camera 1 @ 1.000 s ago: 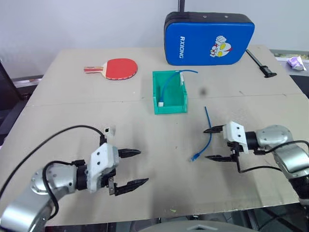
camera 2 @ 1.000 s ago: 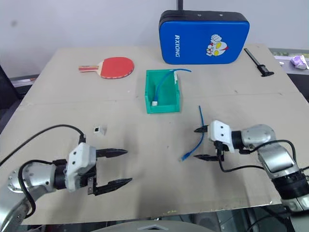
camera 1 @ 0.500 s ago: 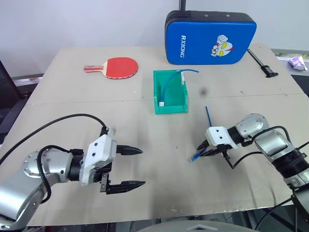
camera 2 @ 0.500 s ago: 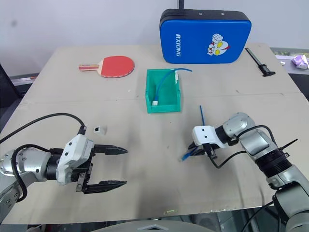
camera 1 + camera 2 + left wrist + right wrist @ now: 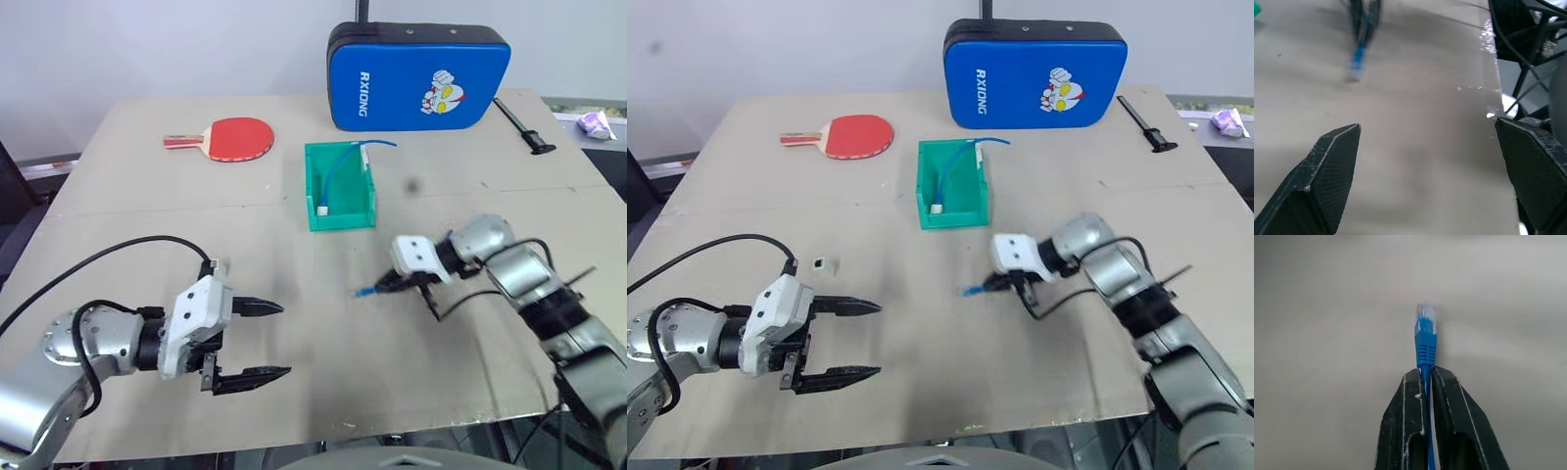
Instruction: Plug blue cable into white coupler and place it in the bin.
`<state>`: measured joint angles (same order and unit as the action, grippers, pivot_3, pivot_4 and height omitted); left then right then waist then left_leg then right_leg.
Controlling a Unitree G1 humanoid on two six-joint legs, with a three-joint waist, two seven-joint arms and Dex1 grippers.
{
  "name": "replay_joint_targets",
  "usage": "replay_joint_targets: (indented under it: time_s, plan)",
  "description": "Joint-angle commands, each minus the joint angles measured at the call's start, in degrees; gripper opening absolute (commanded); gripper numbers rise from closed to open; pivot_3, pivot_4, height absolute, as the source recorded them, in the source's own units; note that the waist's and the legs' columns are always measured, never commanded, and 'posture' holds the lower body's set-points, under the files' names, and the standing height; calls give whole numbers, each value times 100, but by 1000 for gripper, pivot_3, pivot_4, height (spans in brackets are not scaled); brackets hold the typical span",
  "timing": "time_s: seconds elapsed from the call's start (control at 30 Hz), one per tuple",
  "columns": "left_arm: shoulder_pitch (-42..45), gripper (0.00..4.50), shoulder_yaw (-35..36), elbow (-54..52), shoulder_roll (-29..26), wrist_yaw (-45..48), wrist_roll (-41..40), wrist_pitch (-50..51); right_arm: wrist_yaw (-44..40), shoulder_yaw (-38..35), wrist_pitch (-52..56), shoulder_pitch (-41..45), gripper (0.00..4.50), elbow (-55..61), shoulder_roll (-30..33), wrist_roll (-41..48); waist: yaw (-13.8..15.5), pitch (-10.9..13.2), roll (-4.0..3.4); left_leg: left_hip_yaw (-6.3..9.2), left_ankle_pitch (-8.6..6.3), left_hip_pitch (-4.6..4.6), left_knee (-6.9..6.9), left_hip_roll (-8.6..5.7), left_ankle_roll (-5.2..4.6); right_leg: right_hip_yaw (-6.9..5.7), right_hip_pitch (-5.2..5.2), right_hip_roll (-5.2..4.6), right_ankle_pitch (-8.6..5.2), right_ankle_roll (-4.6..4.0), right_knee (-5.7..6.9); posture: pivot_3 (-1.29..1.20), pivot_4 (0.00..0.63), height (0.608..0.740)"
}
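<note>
My right gripper (image 5: 1422, 382) is clamped shut on the blue cable (image 5: 1425, 340) just behind its plug, which sticks out past my fingertips. My left gripper (image 5: 847, 338) is spread wide and holds nothing. The white coupler (image 5: 821, 262) sits on the table (image 5: 950, 382) just ahead of my left hand, well away from my right. I judge that hand should pick up the coupler first, socket facing the plug. The green bin (image 5: 924, 196) lies further ahead, between both hands.
</note>
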<state>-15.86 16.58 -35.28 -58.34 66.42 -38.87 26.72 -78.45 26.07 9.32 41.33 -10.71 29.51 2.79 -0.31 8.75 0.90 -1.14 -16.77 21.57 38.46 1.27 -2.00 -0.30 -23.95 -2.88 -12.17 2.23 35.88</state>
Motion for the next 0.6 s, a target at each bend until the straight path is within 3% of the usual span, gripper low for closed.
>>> replay_joint_targets:
  time_s: [0.03, 0.27, 0.3, 0.37, 0.53, 0.57, 0.6]
  plan:
    - [71, 4500, 142, 56, 53, 8, 101, -134, 372, 30, 81, 526, 120, -722, -482, -236, -11, 0, 0, 1, 0, 1, 0, 0, 1, -2, 1, 0, 0, 0, 0, 0, 150, 728]
    - [205, 4500, 112, 155, 85, -73, 231, -139, 736, -3, -129, 972, 120, -1676, -1050, -540, -22, 0, 0, 6, 17, 17, -2, 0, 30, -6, -8, -9, 2, 3, -3, 0, 150, 728]
    - [211, 4500, 124, 150, 85, -75, 225, -125, 701, -31, -135, 960, 337, -1642, -1039, -518, -27, 1, -2, 5, 17, 21, -2, -1, 31, -5, -12, -12, 10, 17, -4, 0, 150, 728]
    - [220, 4500, 149, 134, 95, -94, 197, -88, 622, -121, -81, 906, 914, -1469, -970, -430, -41, 1, -1, 2, 17, 22, -3, -2, 31, -5, -14, -16, 13, 23, -5, 0, 150, 728]
    - [865, 4500, -366, 292, 262, -500, 270, 192, 338, -866, 965, 40, 3339, 411, -208, 477, 59, 2, -4, 17, 14, 32, -4, -2, 26, -18, -19, -21, 14, 24, -4, 0, 150, 728]
    - [1078, 4500, -562, 377, 307, -580, 353, 248, 382, -1074, 1176, -231, 3422, 798, -67, 702, 93, 1, -3, 18, 12, 31, -4, -3, 21, -18, -18, -20, 14, 24, -3, 0, 150, 728]
    - [1265, 4500, -733, 459, 352, -633, 425, 284, 392, -1236, 1341, -472, 4105, 1137, 66, 898, 109, 1, -2, 17, 4, 28, -3, -3, 9, -18, -16, -20, 14, 24, -2, 0, 150, 728]
